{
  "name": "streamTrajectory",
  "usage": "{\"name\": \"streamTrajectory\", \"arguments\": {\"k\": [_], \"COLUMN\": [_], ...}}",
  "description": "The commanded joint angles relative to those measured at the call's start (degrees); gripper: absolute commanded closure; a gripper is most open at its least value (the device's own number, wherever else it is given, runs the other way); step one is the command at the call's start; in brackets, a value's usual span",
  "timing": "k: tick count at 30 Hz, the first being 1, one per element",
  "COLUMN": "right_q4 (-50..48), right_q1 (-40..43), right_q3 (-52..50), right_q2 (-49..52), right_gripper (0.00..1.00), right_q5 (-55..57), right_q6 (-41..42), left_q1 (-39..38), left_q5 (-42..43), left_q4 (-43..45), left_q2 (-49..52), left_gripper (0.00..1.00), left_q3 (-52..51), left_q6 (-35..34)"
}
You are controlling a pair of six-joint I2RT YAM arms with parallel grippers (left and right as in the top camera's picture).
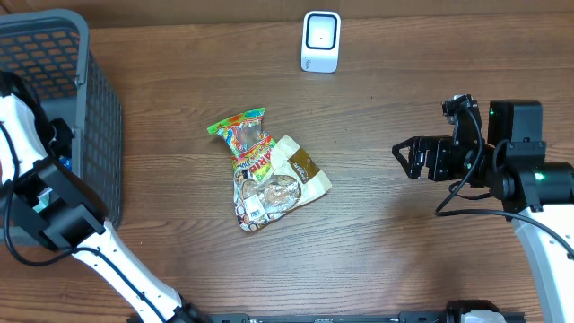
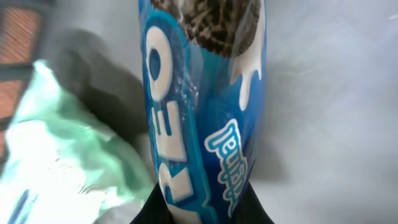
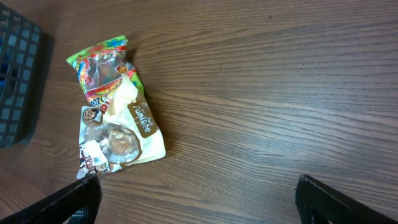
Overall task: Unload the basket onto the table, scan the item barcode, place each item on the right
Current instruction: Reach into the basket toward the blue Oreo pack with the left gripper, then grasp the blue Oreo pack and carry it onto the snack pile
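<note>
Left fingers (image 2: 149,213) are clamped tight on the blue Oreo packet (image 2: 199,112) inside the grey basket (image 1: 100,117) at upper left, right fingers (image 3: 339,199) hanging wide open above the table (image 3: 280,93).

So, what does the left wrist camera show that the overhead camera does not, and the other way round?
Clear only in the left wrist view: a blue Oreo pack, clamped by the left gripper, with a pale green packet beside it. Only the overhead: the white scanner, the pile of snack packets on the table, and the open right gripper. Both: the gray basket; the wrist view catches only what looks like a bit of its mesh, top left.
</note>
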State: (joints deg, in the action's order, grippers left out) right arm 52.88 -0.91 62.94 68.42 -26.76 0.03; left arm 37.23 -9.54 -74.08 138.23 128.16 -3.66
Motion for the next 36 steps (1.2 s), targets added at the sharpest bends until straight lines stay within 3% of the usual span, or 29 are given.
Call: {"name": "streamTrajectory", "arguments": {"k": [1,12,22,28,36], "right_q4": [-0.3,-0.6,-1.4,-2.3,-2.0], "right_q1": [-0.5,-0.5,-0.5,-0.5,-0.5], "right_q3": [1.6,1.6,1.6,1.6,1.6], "right_q2": [-0.1,-0.1,-0.1,-0.1,-0.1], "right_gripper": [0.0,0.0,0.0,0.0,0.0], "right_q5": [-0.3,-0.3,-0.3,-0.3,-0.3], "right_q6": [0.0,0.0,-0.1,-0.1,-0.1], "left_q1": [-0.2,-4.8,-26.2,-37.8,-50.2], "left_q5": [3.6,18.6,17.9,16.6,17.0], "left_q4": [-2.0,-7.8,-21.6,-19.6,-2.6], "left_q2": [-6.0,-28.0,-32.6,-32.2,-32.2], "left_gripper": [0.96,0.96,0.96,0.96,0.96], "left_q3": [6.8,12.7,11.1,-3.2,-33.1], "left_q6": [-1.3,0.5,1.6,-0.6,1.4]}}
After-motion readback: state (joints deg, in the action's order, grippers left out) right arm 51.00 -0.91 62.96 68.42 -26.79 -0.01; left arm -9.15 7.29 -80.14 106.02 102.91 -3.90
